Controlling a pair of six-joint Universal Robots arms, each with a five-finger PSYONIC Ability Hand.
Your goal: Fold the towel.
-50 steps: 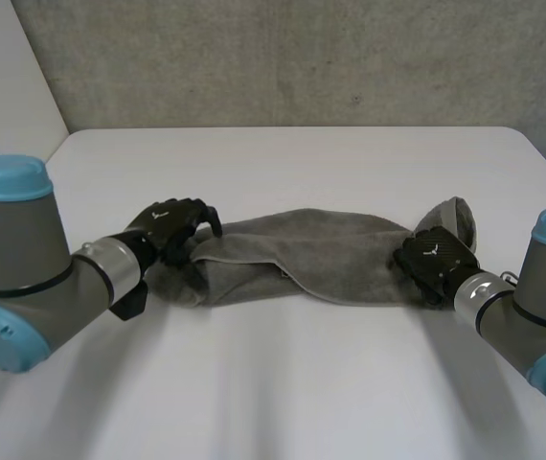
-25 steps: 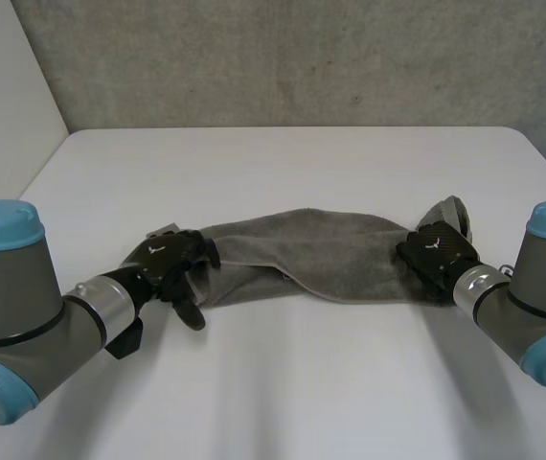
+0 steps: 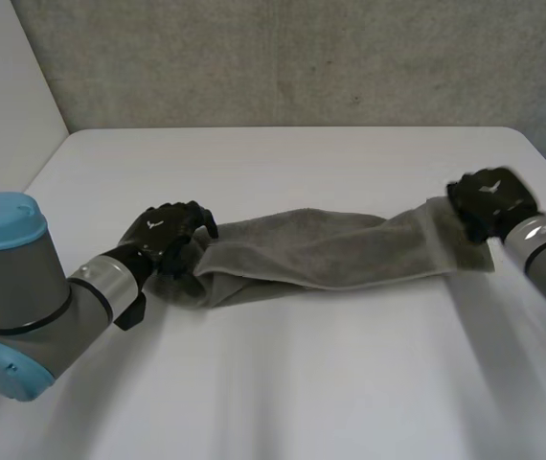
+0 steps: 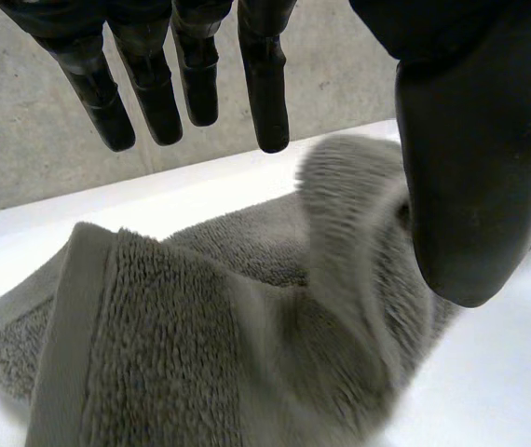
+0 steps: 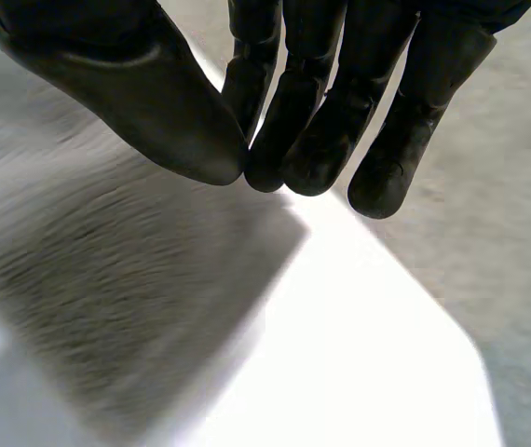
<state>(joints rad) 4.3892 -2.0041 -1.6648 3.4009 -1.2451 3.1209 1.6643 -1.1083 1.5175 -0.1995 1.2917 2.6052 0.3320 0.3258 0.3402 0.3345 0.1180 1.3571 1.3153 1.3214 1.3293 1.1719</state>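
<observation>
Head view: grey towel point(image 3: 321, 251) on table point(image 3: 283, 383)

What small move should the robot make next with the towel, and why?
Probably the right hand should lay its pinched end of the towel down away from the left hand, to spread it. The towel lies stretched long on the table, the right end is lifted, and the left hand sits open over the other end.
</observation>
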